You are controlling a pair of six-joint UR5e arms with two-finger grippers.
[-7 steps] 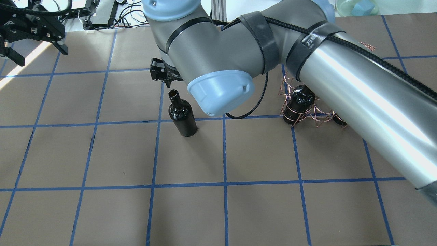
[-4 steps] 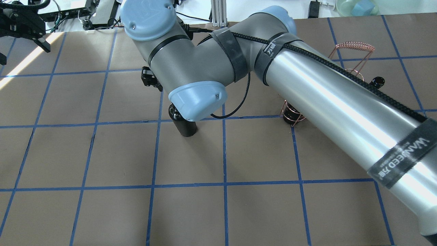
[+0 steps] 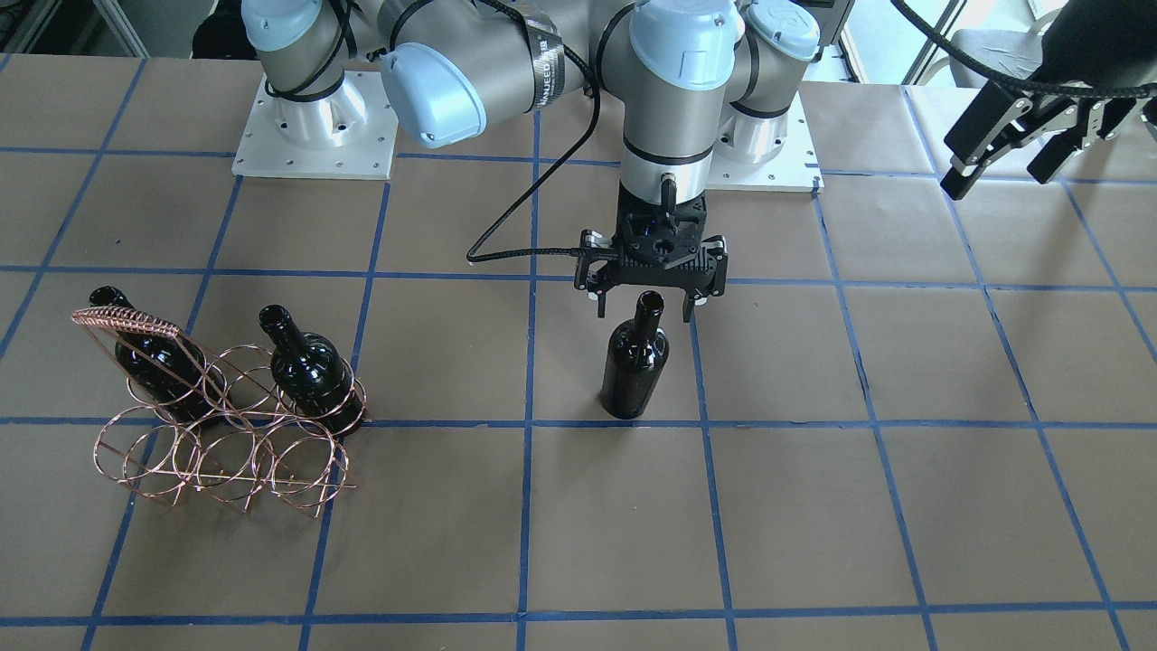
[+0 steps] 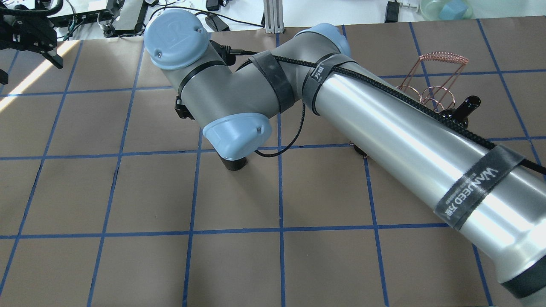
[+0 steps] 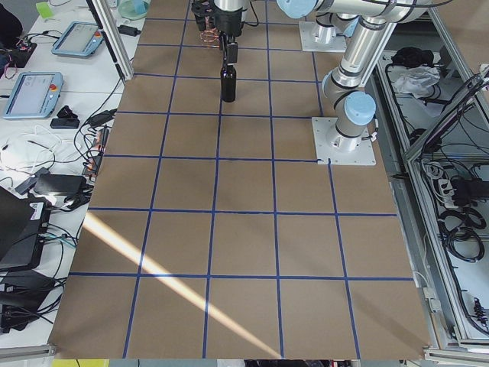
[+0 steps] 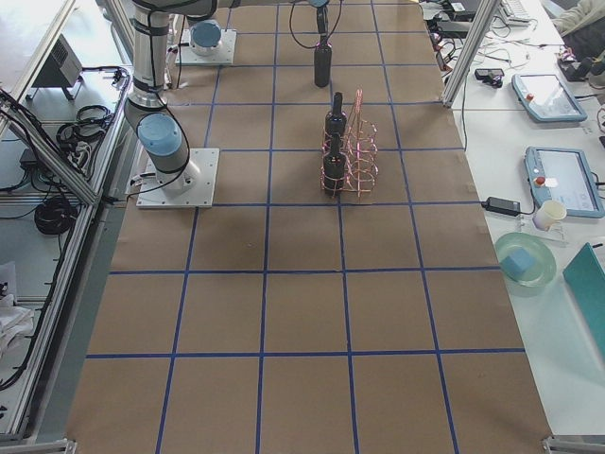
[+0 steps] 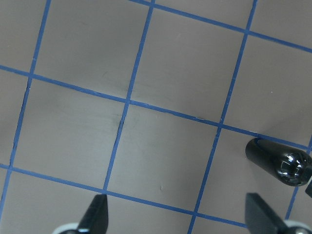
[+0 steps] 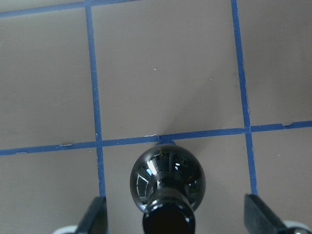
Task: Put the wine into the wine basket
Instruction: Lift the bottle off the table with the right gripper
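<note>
The wine (image 3: 635, 362) is a glossy black bottle standing upright on the brown table near the middle. My right gripper (image 3: 645, 310) hangs over it, open, one finger on each side of the slim neck and clear of it. From above, the right wrist view shows the wine (image 8: 168, 183) between the two fingers (image 8: 95, 217). In the overhead view the arm hides all but the wine's base (image 4: 236, 163). The copper wine basket (image 3: 217, 425) stands apart and holds two black bottles (image 3: 307, 366). My left gripper (image 3: 1012, 163) is open and empty, high at the table's far side.
The wine basket's tall handle (image 4: 441, 57) and one bottle neck (image 4: 469, 103) rise behind my right forearm. Blue tape lines grid the table. Tablets and cables lie on side benches beyond the table edge (image 6: 539, 109).
My right arm has swung leftward in the overhead view and come over the wine, covering its neck and shoulders. My left gripper has barely moved.
</note>
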